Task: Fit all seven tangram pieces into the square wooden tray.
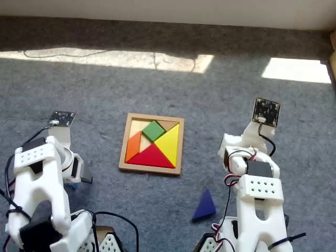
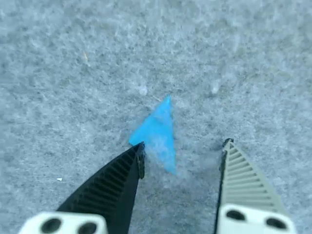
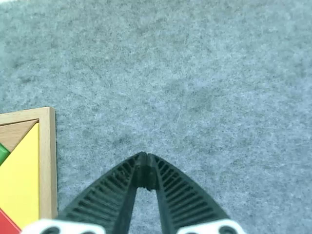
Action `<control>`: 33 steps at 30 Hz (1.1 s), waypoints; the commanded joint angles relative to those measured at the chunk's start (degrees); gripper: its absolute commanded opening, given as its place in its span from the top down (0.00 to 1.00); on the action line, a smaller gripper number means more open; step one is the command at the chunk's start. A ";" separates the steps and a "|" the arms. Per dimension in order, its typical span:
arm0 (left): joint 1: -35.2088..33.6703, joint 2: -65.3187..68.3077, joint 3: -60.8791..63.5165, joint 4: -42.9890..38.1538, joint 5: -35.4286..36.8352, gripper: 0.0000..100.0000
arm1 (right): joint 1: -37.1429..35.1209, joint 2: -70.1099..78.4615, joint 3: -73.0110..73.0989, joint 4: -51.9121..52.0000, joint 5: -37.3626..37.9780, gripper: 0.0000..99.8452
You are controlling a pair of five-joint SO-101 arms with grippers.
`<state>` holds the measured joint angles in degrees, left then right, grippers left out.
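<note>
Though partly full, square wooden tray [image 1: 124,144].

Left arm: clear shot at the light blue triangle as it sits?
Probably yes: the left gripper is open right at the light blue triangle, which lies flat on carpet, nothing between them.

Grey carpet [image 1: 220,105] covers the floor, crossed by bright sunlight patches [image 1: 296,70] below a pale wall [image 1: 157,9].

Grey carpet [image 1: 210,94] with wooden tray [image 1: 124,153], dark blue triangle [image 1: 205,206], light blue triangle [image 2: 157,134]
</note>
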<state>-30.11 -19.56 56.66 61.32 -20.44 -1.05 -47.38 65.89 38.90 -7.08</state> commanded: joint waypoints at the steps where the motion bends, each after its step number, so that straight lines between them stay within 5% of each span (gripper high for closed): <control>1: -0.66 5.41 -4.79 -0.53 0.35 0.77 | 0.40 -1.19 -0.31 -1.01 0.70 0.99; 17: -8.84 13.85 -12.53 -1.85 -5.27 0.82 | 0.48 -1.19 -0.31 -1.01 0.70 0.99; 33: -5.32 17.10 -13.14 -4.48 -5.27 0.94 | 0.57 -1.10 -0.13 -3.30 0.70 0.99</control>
<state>-36.35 -1.54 45.58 58.95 -25.19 -0.97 -47.38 65.89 37.49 -7.08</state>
